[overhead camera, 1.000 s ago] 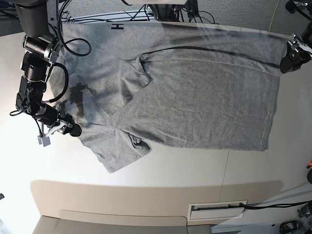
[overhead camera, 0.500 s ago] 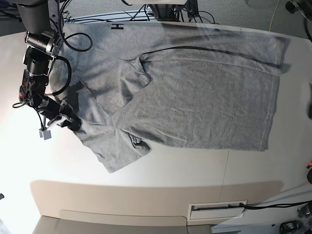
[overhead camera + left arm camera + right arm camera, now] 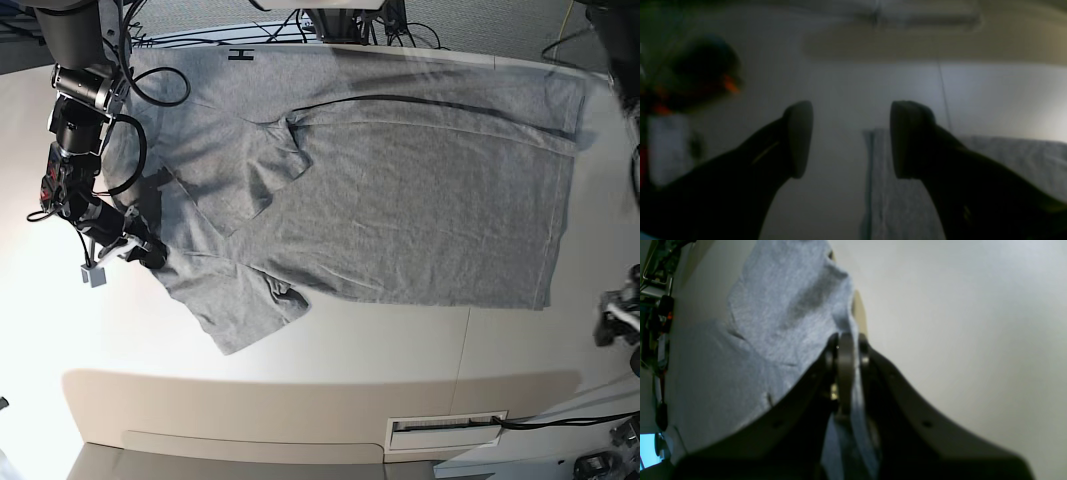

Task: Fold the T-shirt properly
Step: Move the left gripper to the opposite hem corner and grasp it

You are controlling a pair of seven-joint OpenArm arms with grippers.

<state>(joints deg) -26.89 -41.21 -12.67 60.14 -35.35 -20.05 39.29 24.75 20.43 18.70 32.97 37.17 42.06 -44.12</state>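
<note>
I see the T-shirt (image 3: 400, 190) spread flat on the counter (image 3: 360, 345). My right tool (image 3: 845, 353) pinches its sleeve edge. My left tool (image 3: 850, 140) is spread wide, empty, above the shirt's hem corner.

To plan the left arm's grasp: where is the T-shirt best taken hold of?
Probably at the hem corner of the T-shirt, coming in from the bare table beyond it: the edge lies flat and free, near the open left gripper.
</note>
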